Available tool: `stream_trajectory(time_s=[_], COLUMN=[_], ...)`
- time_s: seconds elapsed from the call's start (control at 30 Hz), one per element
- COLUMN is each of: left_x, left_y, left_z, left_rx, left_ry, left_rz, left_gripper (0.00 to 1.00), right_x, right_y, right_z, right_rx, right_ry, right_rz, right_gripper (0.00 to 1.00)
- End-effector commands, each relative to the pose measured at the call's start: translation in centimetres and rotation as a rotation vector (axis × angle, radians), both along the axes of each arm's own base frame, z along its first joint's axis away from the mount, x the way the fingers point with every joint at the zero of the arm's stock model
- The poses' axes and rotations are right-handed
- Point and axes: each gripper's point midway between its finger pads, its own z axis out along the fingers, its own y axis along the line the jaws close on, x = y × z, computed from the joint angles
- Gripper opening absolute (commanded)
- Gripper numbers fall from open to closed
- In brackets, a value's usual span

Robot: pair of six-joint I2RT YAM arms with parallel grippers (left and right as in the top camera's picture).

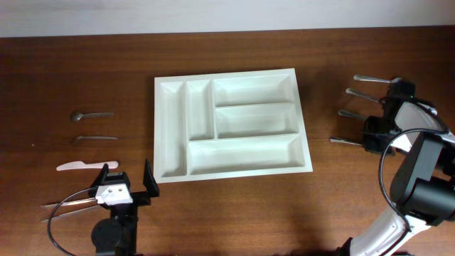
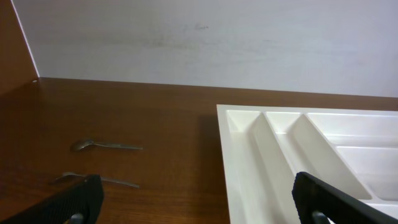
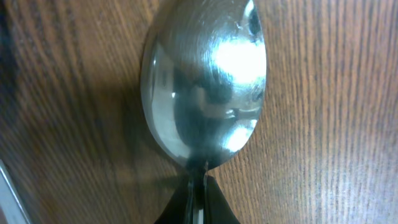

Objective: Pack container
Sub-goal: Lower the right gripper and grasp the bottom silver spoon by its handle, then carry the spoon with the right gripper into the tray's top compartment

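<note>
The container (image 1: 163,135), a large white tray with several compartments, lies in the middle of the wooden table. In the left wrist view its far left corner (image 2: 225,143) shows on the right. My right gripper (image 1: 367,139) is down at the table's right side, shut on the neck of a metal spoon (image 3: 202,81) that lies on the wood. The spoon's bowl fills the right wrist view just ahead of the gripper (image 3: 198,182). My left gripper (image 1: 126,178) stands open near the front left, off the container's front left corner, with nothing between its fingers (image 2: 74,202).
More metal utensils (image 1: 359,94) lie in a row at the right, beside the right arm. On the left lie a small spoon (image 1: 91,114), a thin utensil (image 1: 96,137), a white plastic knife (image 1: 82,166) and utensils (image 1: 65,205) partly under the left arm.
</note>
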Motion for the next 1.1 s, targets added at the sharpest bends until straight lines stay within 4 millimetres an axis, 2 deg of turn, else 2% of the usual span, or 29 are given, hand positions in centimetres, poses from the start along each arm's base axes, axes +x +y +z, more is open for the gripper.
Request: stream_trajectory(time_s=[0.0, 0.13, 0.23, 0.37, 0.5, 0.6, 0.77, 0.9, 1.07], left_x=[0.0, 0.0, 0.0, 0.0, 0.0, 0.0, 0.0, 0.0, 0.0], left_y=[-0.4, -0.4, -0.4, -0.4, -0.4, -0.4, -0.4, -0.4, -0.4], left_z=[-0.1, -0.1, -0.1, -0.1, -0.1, -0.1, -0.1, -0.1, -0.1], left_rx=[0.011, 0.011, 0.011, 0.011, 0.011, 0.011, 0.011, 0.011, 0.011], left_ry=[-0.001, -0.001, -0.001, -0.001, -0.001, -0.001, -0.001, -0.001, -0.001], left_rz=[-0.020, -0.020, -0.020, -0.020, -0.020, -0.020, -0.020, -0.020, -0.020], left_gripper=[0.99, 0.99, 0.99, 0.99, 0.99, 0.99, 0.99, 0.99, 0.99], right_x=[1.5, 4.3, 7.2, 10.9, 13.6, 13.6, 12.5, 12.5, 13.0], right_y=[-0.7, -0.2, 1.3, 5.2, 11.6, 17.1, 23.7, 26.4, 28.8], right_z=[1.3, 5.0, 8.4, 12.7, 15.8, 16.1, 15.8, 15.8, 13.4], right_rx=[-0.029, -0.047, -0.071, -0.104, -0.125, -0.109, -0.061, -0.079, -0.022], right_ry=[-0.003, -0.052, -0.114, -0.217, -0.305, -0.314, -0.314, -0.338, -0.326], right_rz=[0.081, 0.136, 0.200, 0.326, 0.536, 0.678, 0.675, 0.604, 0.584], right_gripper=[0.04, 0.04, 0.04, 0.04, 0.04, 0.04, 0.05, 0.08, 0.08])
